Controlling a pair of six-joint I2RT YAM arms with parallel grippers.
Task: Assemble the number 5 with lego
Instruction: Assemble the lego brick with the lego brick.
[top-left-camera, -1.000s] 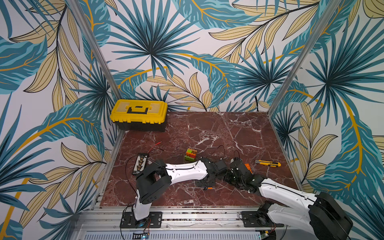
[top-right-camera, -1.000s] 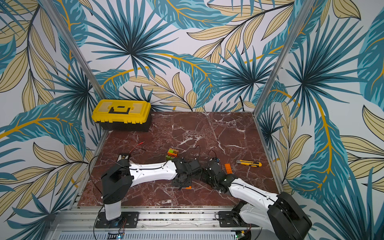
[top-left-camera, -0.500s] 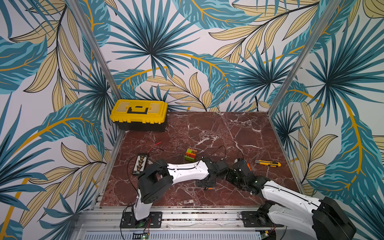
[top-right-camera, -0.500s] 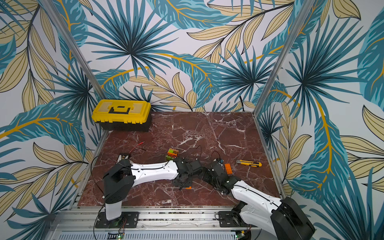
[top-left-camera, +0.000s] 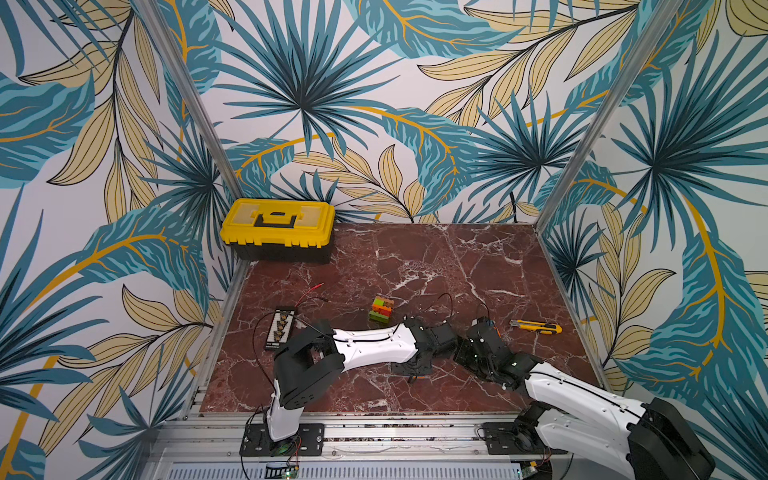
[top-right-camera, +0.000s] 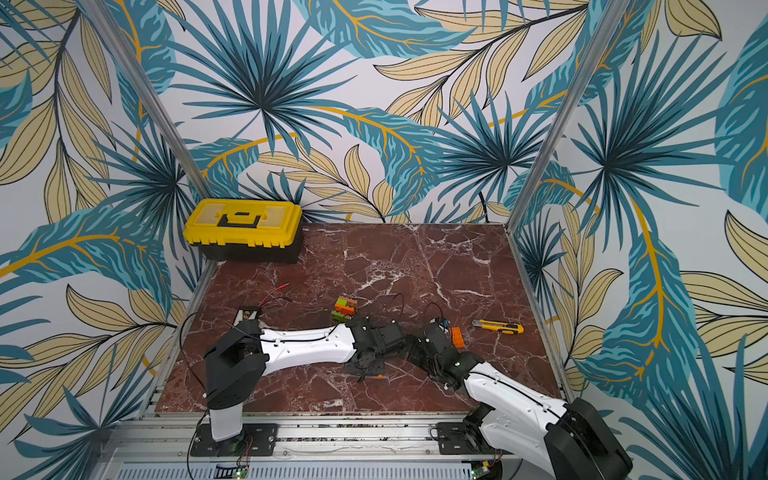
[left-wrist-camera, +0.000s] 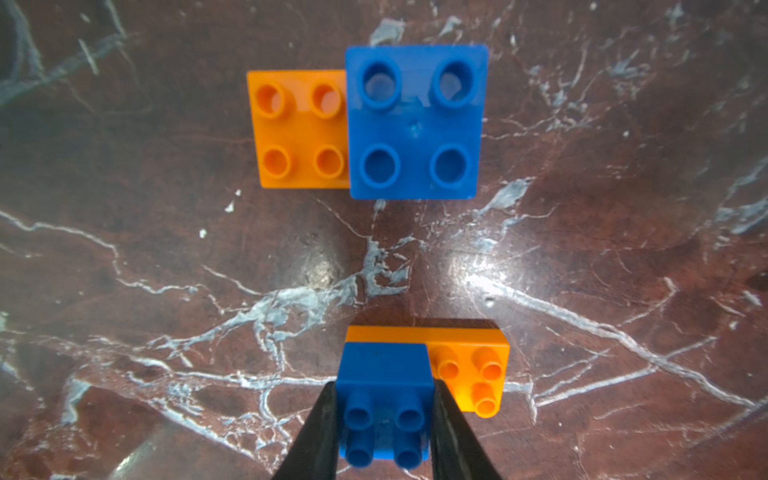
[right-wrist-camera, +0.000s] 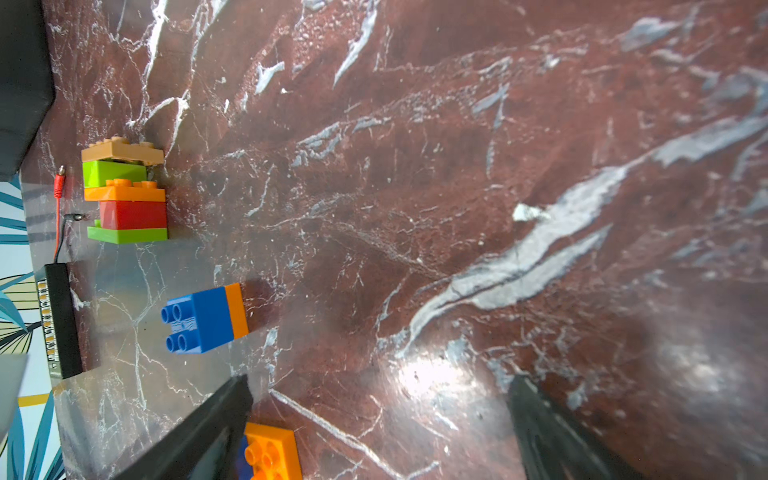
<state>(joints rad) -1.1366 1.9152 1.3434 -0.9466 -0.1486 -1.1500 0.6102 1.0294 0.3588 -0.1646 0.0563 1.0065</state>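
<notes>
Nearest me ran a ribbed aluminium rail (top-left-camera: 374, 428) carrying both arm bases. Beyond it spread the table (top-left-camera: 478, 270), a glossy slab of dark red marble threaded with white veins, lamp glare pooling on its polish. Low over its near part, far in front of the yellow toolbox (top-left-camera: 278, 226) and off to its right, the left gripper (left-wrist-camera: 384, 399) had its black tapered fingers (left-wrist-camera: 316, 436) clamped on a square blue brick (left-wrist-camera: 384, 374), round studs toward the wrist camera. That brick sat pressed onto an oblong orange brick (left-wrist-camera: 469, 370) of the same smooth hard plastic. Farther to the toolbox's right, the right gripper (right-wrist-camera: 380, 382) stood spread wide, only bare marble between its jaws.

A black strip (top-left-camera: 282, 332) with yellow marks lay in front of the toolbox near the table's left edge. A yellow utility knife (top-left-camera: 536, 327) lay far to the toolbox's right. Deeper in, closer to the toolbox though well apart from it, the multicolour cluster (top-left-camera: 381, 309) lay flat: tan, lime, orange, red and lime layers, blocky and studded.

The toolbox itself, yellow lid on a black body, sat in the far left corner. Matte wallpaper (top-left-camera: 374, 83) of teal and tan leaves closed three sides, aluminium posts (top-left-camera: 193, 104) at the corners.
</notes>
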